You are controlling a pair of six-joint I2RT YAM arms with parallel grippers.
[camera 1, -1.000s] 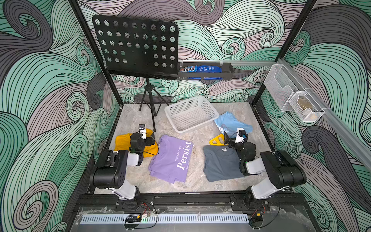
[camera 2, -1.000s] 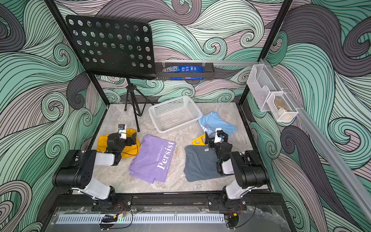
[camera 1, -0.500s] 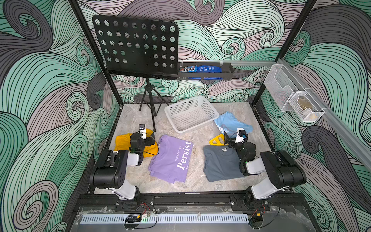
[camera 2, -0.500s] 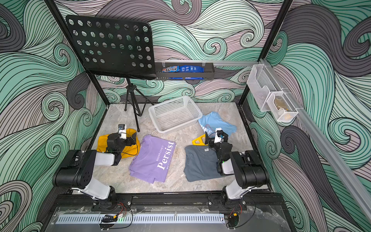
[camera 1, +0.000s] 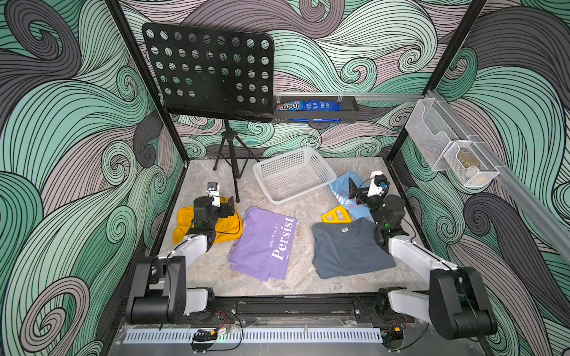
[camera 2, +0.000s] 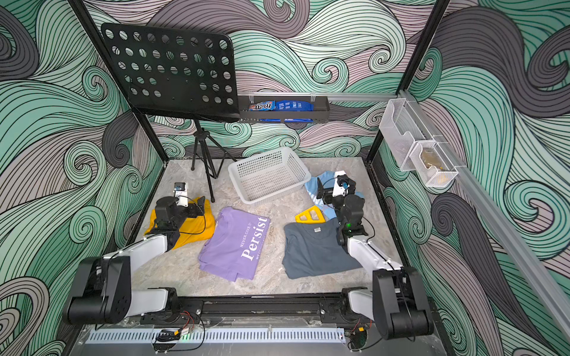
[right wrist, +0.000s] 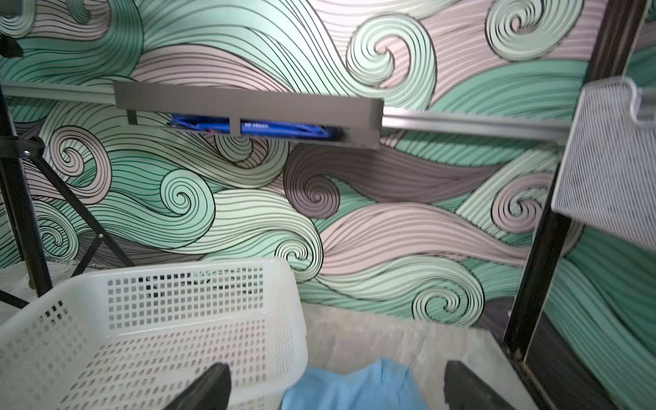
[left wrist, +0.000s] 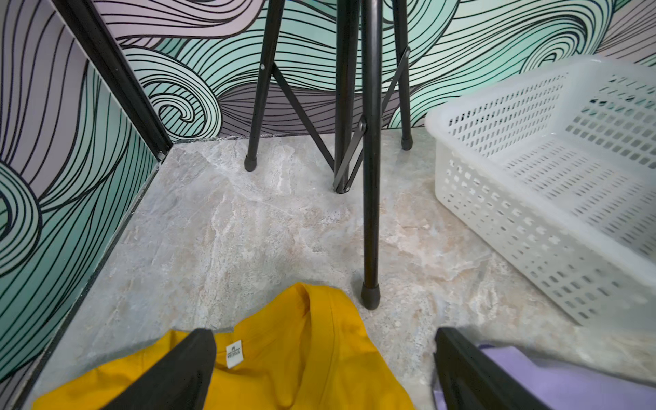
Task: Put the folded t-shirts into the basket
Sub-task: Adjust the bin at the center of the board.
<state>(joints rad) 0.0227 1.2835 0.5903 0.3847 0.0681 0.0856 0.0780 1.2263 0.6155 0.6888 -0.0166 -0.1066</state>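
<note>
The white basket (camera 1: 305,190) stands empty at the back middle of the table. In both top views the shirts lie flat: mustard yellow (camera 1: 182,222) on the left, lilac "Persist" (camera 1: 262,243), dark slate-grey (camera 1: 345,249), and light blue (camera 1: 340,188) beside the basket's right end. My left gripper (camera 1: 226,208) hovers open over the yellow shirt (left wrist: 284,355), its collar between the fingers. My right gripper (camera 1: 354,191) is open above the light blue shirt (right wrist: 355,390), next to the basket wall (right wrist: 184,291). Neither holds anything.
A black music stand (camera 1: 212,71) rises at the back left, with one tripod foot (left wrist: 370,298) just beyond the yellow shirt. A small yellow triangular piece (camera 1: 335,215) lies between the blue and grey shirts. A black snack tray (camera 1: 314,108) and wire-mesh holders (camera 1: 447,151) hang on the walls.
</note>
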